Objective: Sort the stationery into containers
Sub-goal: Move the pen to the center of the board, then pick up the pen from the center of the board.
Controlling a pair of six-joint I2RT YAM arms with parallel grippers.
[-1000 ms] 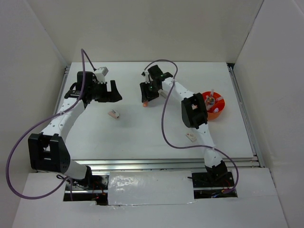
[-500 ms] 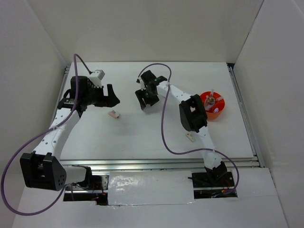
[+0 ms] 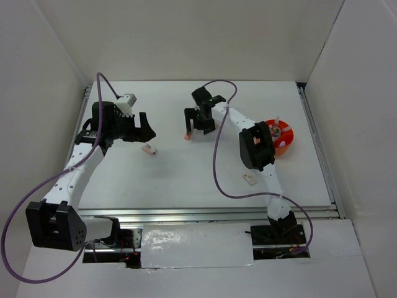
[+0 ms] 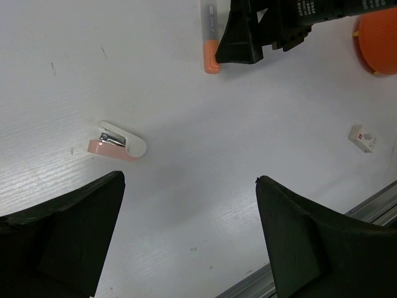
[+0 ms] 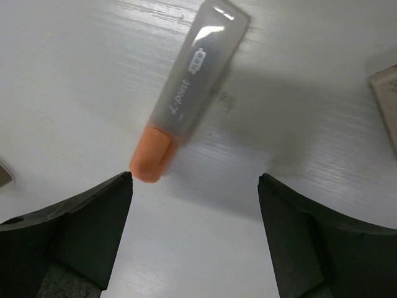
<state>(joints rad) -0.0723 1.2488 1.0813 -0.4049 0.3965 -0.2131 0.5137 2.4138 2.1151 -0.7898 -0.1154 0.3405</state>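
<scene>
A grey stubby tube with an orange cap lies flat on the white table. My right gripper is open and empty just above it, with the orange cap close to its left fingertip. In the top view the right gripper is at the far middle and the tube's cap shows beside it. My left gripper is open and empty, above the table near a small pink and white block, which also shows in the top view. The round orange tub at the right holds some items.
A small white block lies near the right arm's middle, and it also shows in the left wrist view. Another pale block's corner shows at the right edge of the right wrist view. White walls enclose the table; a metal rail runs along its near edge.
The right gripper dipped to the near left over the tube, then moved back to the far right, uncovering the orange cap. The left arm changed pose and its gripper shifted slightly left.
</scene>
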